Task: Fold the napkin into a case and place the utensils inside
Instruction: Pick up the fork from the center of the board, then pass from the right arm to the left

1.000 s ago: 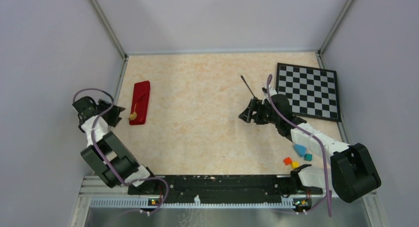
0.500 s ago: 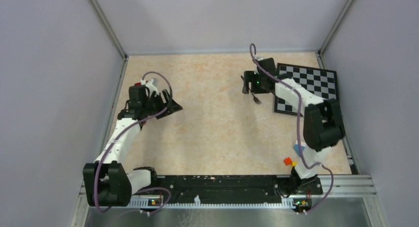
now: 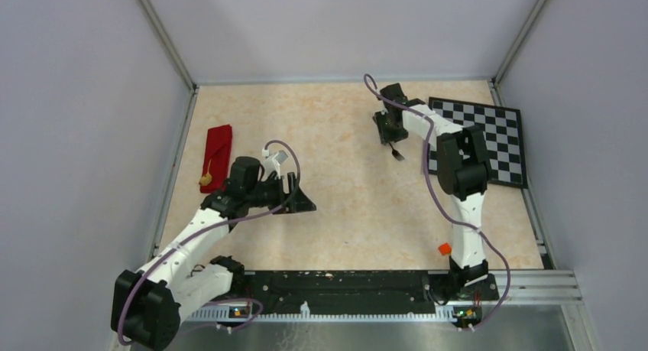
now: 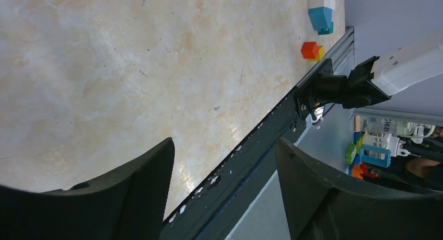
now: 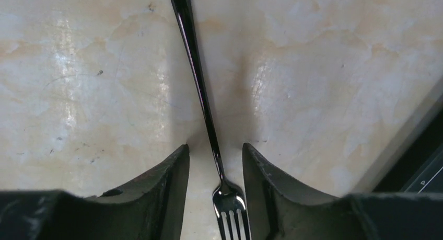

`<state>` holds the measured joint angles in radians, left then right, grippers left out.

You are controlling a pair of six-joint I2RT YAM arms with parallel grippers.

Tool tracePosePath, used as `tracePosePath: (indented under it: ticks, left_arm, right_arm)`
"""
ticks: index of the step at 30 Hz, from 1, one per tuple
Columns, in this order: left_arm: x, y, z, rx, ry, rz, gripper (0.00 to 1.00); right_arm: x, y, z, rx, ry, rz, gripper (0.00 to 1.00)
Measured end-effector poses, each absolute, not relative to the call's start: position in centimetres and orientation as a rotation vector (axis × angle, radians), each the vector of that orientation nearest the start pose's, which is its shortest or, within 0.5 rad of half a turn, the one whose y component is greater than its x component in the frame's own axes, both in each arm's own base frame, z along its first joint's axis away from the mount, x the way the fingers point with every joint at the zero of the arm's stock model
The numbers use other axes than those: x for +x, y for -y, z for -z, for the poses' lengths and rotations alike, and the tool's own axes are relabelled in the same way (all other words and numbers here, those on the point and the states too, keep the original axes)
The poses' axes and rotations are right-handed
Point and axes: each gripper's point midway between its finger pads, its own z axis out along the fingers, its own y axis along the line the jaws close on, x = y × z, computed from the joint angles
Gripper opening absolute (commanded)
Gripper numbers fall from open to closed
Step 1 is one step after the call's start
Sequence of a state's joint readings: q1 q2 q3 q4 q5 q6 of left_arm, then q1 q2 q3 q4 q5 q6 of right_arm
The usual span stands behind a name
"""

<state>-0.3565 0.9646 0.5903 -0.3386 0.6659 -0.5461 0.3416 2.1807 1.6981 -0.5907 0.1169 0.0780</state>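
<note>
Counted one red case (image 3: 218, 148), one gold spoon (image 3: 205, 178), one dark fork (image 5: 201, 93), one checkered board (image 3: 489, 137). Four coloured blocks showed in left wrist view: blue block (image 4: 319, 15), teal block (image 4: 327, 29), red block (image 4: 309, 49), yellow block (image 4: 319, 53). Two arms were there, one gripper each: left gripper (image 4: 224, 140), right gripper (image 5: 214, 146).

**Robot test cell, lab setting**

A lab, not a home. My left arm (image 3: 183, 240) and right arm (image 3: 464, 213) are bolted to a black base bar (image 3: 344, 282) on a slotted metal rail (image 3: 344, 313) at the near edge of the table (image 3: 336, 198). The top is beige, marbled and scuffed. Plain grey panels (image 3: 76, 99) close in three sides, joined by aluminium struts (image 3: 164, 37). What's laid out reads as test props: a checkered board (image 3: 497, 148) and small coloured blocks (image 4: 312, 50). Past the rail, my left wrist camera catches a clutter of bright plastic bits (image 4: 373, 153), too blurred to name.
</note>
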Motion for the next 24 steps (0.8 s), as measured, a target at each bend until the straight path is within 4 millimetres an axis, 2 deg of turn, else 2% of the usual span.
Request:
tracePosePath:
  ticks: [3, 5, 8, 11, 14, 19, 22, 24]
  left_arm:
    - [18.7, 20.9, -14.0, 0.161, -2.397, 1.226, 0.75]
    - [18.8, 21.3, -13.7, 0.155, -2.415, 1.232, 0.75]
    - [19.4, 22.0, -13.6, 0.146, -2.438, 1.237, 0.78]
    - [20.2, 23.1, -13.6, 0.087, -2.451, 1.27, 0.79]
    - [21.3, 24.3, -12.6, -0.034, -2.477, 1.3, 0.79]
    - [23.1, 25.8, -11.8, -0.204, -2.425, 1.375, 0.76]
    - [24.3, 26.9, -10.7, -0.223, -2.435, 1.39, 0.71]
    - [24.8, 27.8, -10.0, -0.214, -2.455, 1.394, 0.68]
  right_arm:
    - [47.4, -15.3, -2.9, -0.305, -2.618, 0.005, 0.1]
    - [47.3, -15.6, -2.7, -0.299, -2.615, 0.002, 0.0]
    - [47.2, -15.9, -2.7, -0.249, -2.601, 0.059, 0.0]
    - [46.3, -16.7, -2.7, -0.065, -2.608, 0.044, 0.0]
    - [43.7, -18.5, -2.7, 0.13, -2.625, -0.004, 0.0]
    - [37.3, -23.5, -3.2, 0.296, -2.663, -0.02, 0.0]
    - [34.7, -26.9, -4.8, 0.341, -2.636, -0.092, 0.0]
    - [33.5, -27.8, -6.3, 0.39, -2.602, -0.148, 0.0]
